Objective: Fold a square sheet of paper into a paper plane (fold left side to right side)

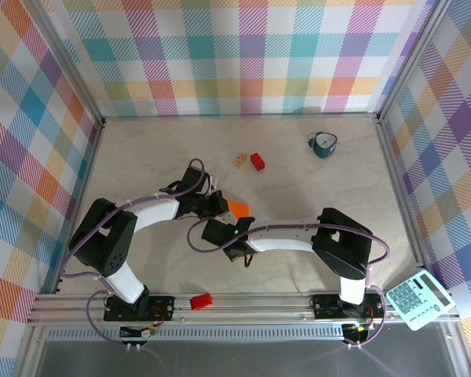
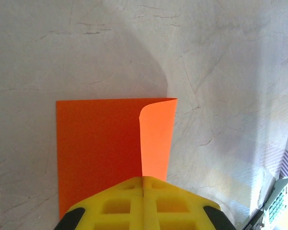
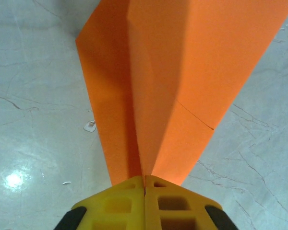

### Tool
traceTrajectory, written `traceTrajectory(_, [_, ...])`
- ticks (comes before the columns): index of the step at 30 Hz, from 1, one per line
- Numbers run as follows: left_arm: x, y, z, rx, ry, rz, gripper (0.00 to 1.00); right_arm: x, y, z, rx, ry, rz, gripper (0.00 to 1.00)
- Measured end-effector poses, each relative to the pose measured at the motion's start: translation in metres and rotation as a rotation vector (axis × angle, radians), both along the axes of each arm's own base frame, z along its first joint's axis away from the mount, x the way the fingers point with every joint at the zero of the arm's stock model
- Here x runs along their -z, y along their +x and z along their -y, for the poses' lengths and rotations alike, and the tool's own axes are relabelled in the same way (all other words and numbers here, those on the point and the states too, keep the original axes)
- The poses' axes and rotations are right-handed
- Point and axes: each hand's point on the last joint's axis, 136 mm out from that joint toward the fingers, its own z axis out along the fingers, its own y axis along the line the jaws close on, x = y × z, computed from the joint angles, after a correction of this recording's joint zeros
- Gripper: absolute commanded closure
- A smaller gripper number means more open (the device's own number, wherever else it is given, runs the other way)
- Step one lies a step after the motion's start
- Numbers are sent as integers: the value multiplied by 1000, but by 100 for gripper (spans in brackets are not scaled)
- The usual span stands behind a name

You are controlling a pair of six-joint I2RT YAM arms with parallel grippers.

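Pastel plaid cloth walls (image 1: 243,55) close in the left, far and right sides of a pale, marble-veined worktop (image 1: 322,188), with an aluminium rail (image 1: 259,302) along its near edge.

The black-and-white left arm (image 1: 153,214) rises from its base at the near left, bends at a raised elbow and reaches right and far toward the middle of the worktop. The black-and-white right arm (image 1: 286,236) mirrors it from the near right, its forearm lying low and pointing left, so that the two wrists sit close together at the centre.

The thin bright orange sheet of paper (image 1: 237,208) lies there between them, and most of it is covered by the wrists in the top view. In the left wrist view the sheet (image 2: 98,148) rests flat with its right edge curled upward; the yellow left fingers (image 2: 142,182) are clenched on that curled flap. The yellow right fingers (image 3: 144,181) are pressed together on a raised, creased layer of the paper (image 3: 182,72).

A pale blue calculator (image 1: 416,298) rests at the near right corner. A small teal cup-like object (image 1: 324,145) stands far right. A small red block (image 1: 257,161) and a small tan block (image 1: 240,159) lie side by side beyond the arms, and a small red piece (image 1: 200,301) sits on the rail.
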Motion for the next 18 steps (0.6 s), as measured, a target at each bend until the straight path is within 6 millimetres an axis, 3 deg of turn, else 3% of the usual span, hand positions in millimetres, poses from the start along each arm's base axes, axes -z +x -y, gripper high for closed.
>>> traceTrajectory(8, [-16,6,-11,-19,-6,40,72,17,-2,15,20,3,-49,100])
traceTrajectory(18, [-48,22,-64,-125,-46,115,67,5,-2,27,29,228,-152,100])
